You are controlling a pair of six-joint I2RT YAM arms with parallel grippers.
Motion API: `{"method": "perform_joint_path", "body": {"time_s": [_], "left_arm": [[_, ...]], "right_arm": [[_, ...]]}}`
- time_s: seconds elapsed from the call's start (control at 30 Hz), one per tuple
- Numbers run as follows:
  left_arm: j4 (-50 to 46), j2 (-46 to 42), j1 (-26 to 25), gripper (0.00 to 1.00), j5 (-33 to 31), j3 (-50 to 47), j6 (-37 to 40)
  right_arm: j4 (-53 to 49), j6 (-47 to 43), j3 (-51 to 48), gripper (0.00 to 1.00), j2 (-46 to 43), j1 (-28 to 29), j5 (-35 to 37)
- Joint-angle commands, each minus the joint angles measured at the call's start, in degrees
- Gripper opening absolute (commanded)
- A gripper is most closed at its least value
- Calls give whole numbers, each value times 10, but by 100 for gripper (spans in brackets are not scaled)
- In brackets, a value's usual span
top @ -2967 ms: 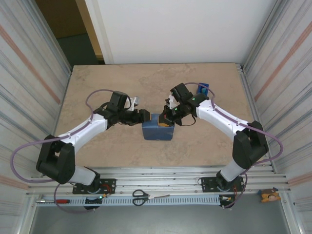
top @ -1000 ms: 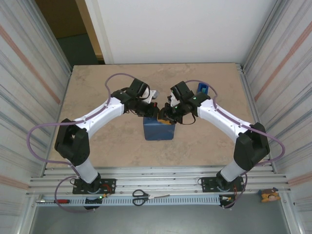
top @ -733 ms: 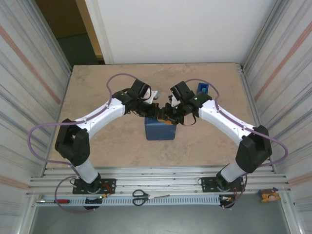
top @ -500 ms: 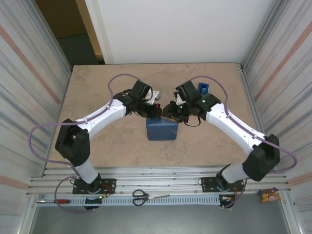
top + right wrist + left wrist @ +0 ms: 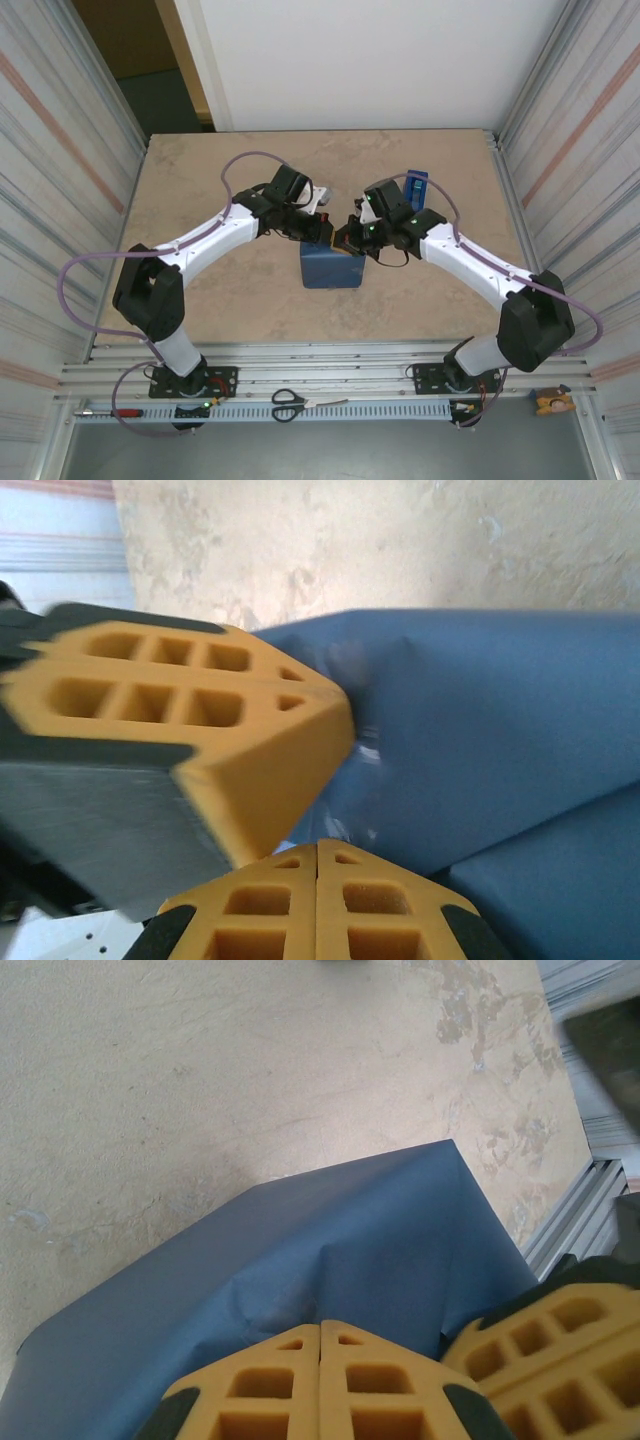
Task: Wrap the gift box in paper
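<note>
Step in hand, as a judgement: closing the far end flap of the wrap.

- The paper (image 5: 330, 272) is lying as a matte slate-blue, box-shaped parcel at mid-worktop (image 5: 230, 290). The gift box is sitting hidden inside it.
- The left claw (image 5: 322, 232) and right claw (image 5: 350, 240) are meeting at the parcel's far edge. Both are closed, with yellow honeycomb pads pressed flat together. Whether either is pinching paper, cannot tell.
- Left wrist view: the sheet is showing soft creases and one crisp corner.
- Right wrist view: a small glossy patch is showing beside the fold, possibly tape, but unclear.

The next move is probably calling for flattening the flap and fixing it down. The blue tape dispenser (image 5: 416, 186) is standing far right.
</note>
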Motion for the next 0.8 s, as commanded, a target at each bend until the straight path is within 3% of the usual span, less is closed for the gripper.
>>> {"method": "perform_joint_path", "body": {"time_s": [0.0, 0.13, 0.37, 0.53, 0.77], "left_arm": [[-62, 22, -15, 0, -3, -34, -2], [-63, 23, -15, 0, 0, -32, 1], [-60, 19, -12, 0, -4, -33, -4], [-58, 16, -12, 0, -2, -34, -5], [-52, 16, -10, 0, 11, -30, -7]], "right_arm": [[18, 4, -34, 0, 1, 4, -35], [-39, -20, -41, 0, 2, 7, 1], [-29, -65, 31, 0, -13, 17, 4], [23, -55, 8, 0, -4, 16, -16], [-27, -70, 1, 0, 41, 14, 7]]}}
